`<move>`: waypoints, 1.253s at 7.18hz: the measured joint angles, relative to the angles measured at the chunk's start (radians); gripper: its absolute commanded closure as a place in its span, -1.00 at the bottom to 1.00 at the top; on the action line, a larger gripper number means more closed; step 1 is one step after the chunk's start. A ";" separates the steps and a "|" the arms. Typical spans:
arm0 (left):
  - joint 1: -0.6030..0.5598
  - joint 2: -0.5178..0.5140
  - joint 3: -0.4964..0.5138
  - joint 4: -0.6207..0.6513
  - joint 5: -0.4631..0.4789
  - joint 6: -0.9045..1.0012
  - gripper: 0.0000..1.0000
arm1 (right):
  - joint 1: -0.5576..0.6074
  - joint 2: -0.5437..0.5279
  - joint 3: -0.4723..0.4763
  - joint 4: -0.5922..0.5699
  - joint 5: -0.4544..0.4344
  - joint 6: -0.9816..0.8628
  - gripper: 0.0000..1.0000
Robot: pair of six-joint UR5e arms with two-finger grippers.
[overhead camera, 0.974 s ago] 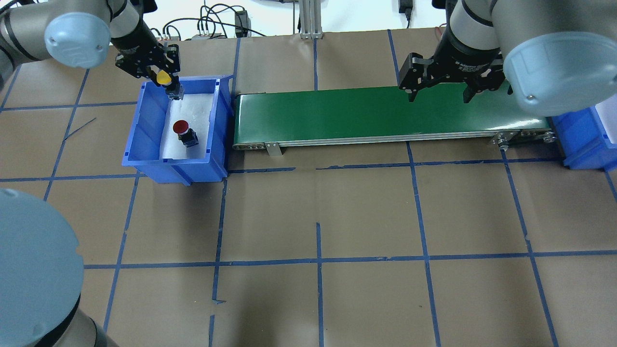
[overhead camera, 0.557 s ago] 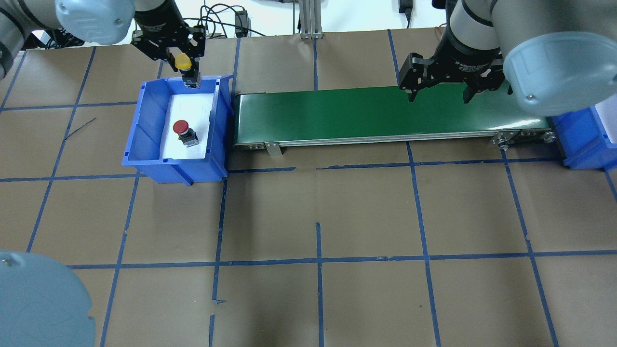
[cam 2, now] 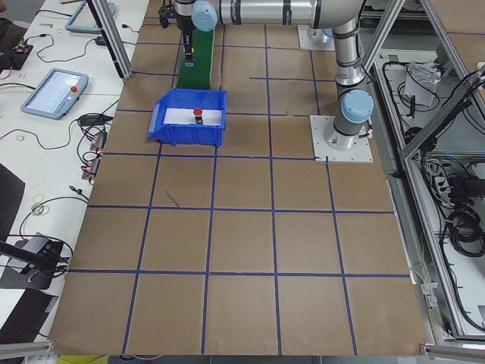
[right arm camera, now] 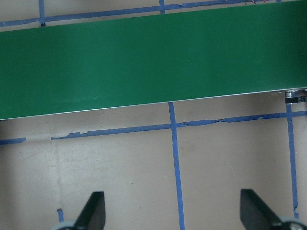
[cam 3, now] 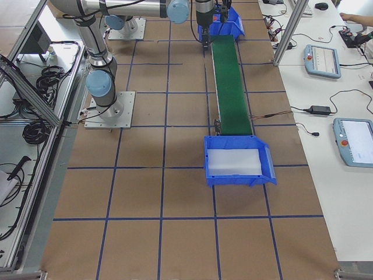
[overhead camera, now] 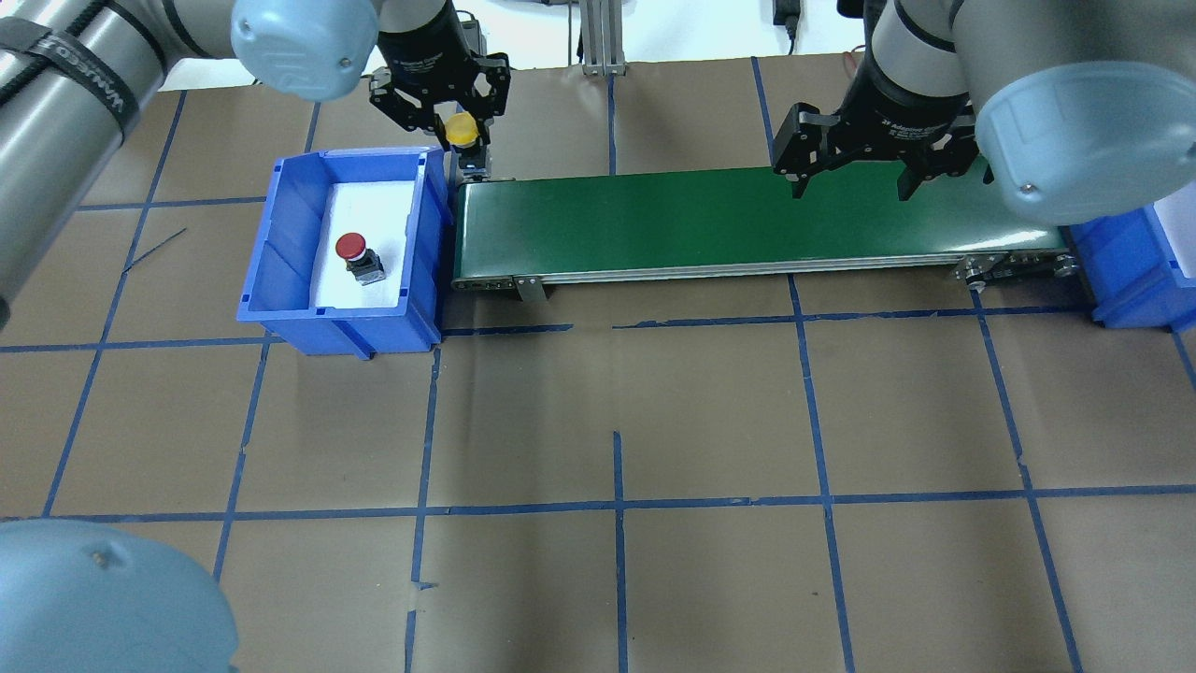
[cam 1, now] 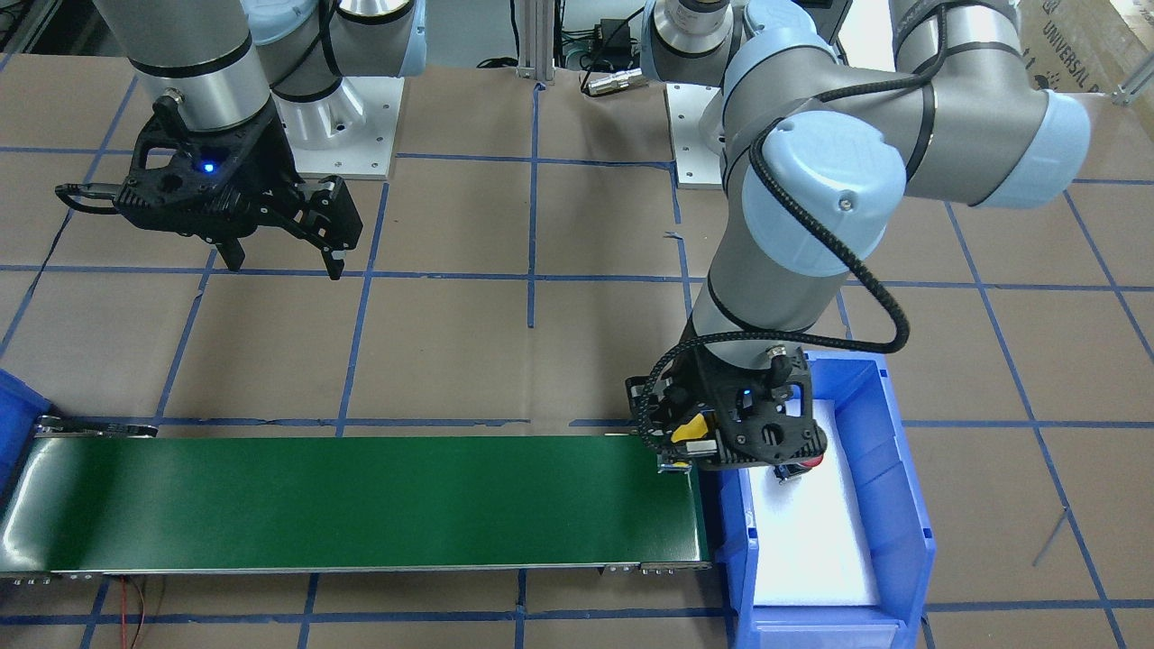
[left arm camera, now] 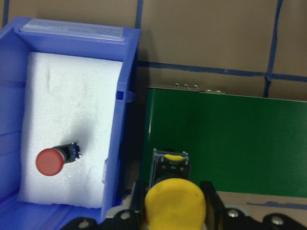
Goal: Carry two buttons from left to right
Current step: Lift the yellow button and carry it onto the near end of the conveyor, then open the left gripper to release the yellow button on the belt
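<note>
My left gripper (overhead camera: 464, 134) is shut on the yellow button (overhead camera: 461, 130), whose cap (left arm camera: 175, 201) sits between the fingers. It hangs over the left end of the green conveyor belt (overhead camera: 747, 220), near the belt's far corner. The red button (overhead camera: 352, 250) lies on white foam in the blue bin (overhead camera: 280, 245) at the left, and shows in the left wrist view (left arm camera: 50, 161). My right gripper (overhead camera: 851, 192) stands open with nothing between its fingers, above the bare table in front of the belt (right arm camera: 153, 62).
A second blue bin (cam 3: 239, 161) with white foam sits at the belt's right end (overhead camera: 1121, 271). The table is brown paper crossed by blue tape lines. Cables and a metal post stand behind the belt at the table's far edge.
My left gripper has carried the yellow button rightward, from over the left bin's back wall to over the belt's left end. The red button and right arm have not moved.
</note>
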 measured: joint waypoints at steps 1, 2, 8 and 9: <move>-0.027 -0.034 -0.009 0.029 -0.018 -0.031 0.97 | 0.000 0.000 0.000 0.000 0.000 0.000 -1.00; -0.046 -0.058 -0.026 0.055 -0.024 -0.050 0.97 | 0.000 0.000 0.000 0.000 0.000 0.000 -1.00; -0.058 -0.145 -0.052 0.183 -0.021 -0.051 -0.98 | -0.002 0.000 0.000 0.000 -0.001 0.000 -1.00; -0.058 -0.147 -0.053 0.185 -0.019 -0.051 -1.00 | -0.002 0.000 0.000 0.000 -0.002 0.000 -1.00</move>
